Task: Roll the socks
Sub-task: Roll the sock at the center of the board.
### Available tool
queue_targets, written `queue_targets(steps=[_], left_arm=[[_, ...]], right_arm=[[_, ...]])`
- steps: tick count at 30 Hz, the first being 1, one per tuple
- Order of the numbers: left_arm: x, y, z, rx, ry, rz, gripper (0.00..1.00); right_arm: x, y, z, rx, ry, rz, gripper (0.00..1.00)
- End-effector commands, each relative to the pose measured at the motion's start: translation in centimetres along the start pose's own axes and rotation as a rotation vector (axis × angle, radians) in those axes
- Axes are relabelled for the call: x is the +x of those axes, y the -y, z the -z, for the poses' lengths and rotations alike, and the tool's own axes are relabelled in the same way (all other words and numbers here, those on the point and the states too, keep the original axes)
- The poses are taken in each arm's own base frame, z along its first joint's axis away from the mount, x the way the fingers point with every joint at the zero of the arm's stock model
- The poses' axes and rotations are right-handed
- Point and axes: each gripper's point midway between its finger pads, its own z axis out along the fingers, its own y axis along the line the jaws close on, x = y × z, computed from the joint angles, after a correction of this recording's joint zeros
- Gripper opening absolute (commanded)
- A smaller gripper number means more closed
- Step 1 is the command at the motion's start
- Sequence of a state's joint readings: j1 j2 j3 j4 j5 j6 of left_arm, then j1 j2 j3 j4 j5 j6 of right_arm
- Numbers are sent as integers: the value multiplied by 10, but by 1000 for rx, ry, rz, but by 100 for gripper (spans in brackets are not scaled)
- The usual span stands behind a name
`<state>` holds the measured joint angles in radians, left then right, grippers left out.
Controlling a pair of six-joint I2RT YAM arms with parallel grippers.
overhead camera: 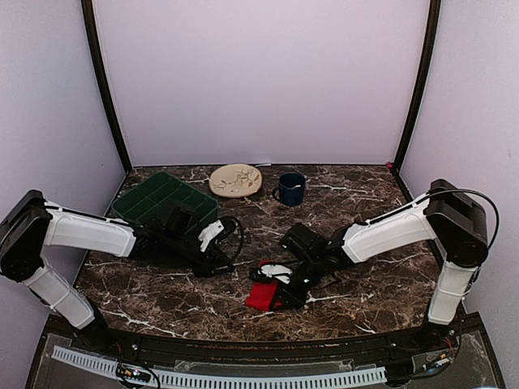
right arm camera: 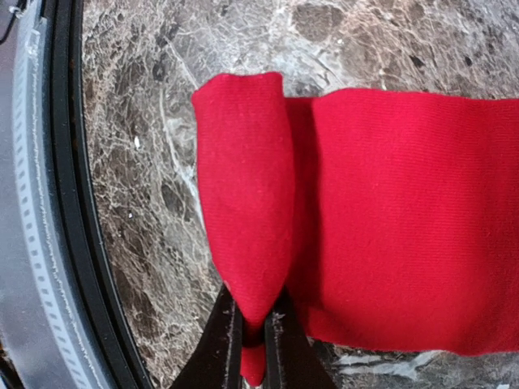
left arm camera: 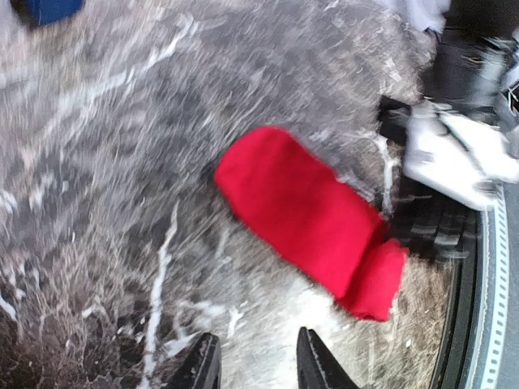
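The socks (right arm camera: 389,219) lie on the bench (overhead camera: 162,292) by its near edge, one end rolled. The right pincer (right arm camera: 253,324) grips that roll; the left pincer (left arm camera: 257,347) hovers nearby, jaws apart and empty.

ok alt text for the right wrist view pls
The right gripper is shut on the folded-over end of the red socks. The rest of the fabric lies flat on a dark marbled table, whose black edge runs down the picture's left side.
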<state>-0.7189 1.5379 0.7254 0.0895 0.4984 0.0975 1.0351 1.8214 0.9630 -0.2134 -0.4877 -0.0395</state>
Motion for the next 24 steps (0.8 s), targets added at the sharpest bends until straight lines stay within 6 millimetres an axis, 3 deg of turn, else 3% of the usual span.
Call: queue_targets(steps=[1, 19, 24], left_arm=[[-26, 22, 7, -47, 154, -179, 34], [1, 99, -14, 60, 92, -554, 35], [15, 108, -26, 113, 0, -605, 35]], right_arm=[[3, -8, 3, -123, -24, -73, 3], [-1, -14, 6, -352, -42, -213, 3], [2, -14, 4, -364, -48, -234, 3]])
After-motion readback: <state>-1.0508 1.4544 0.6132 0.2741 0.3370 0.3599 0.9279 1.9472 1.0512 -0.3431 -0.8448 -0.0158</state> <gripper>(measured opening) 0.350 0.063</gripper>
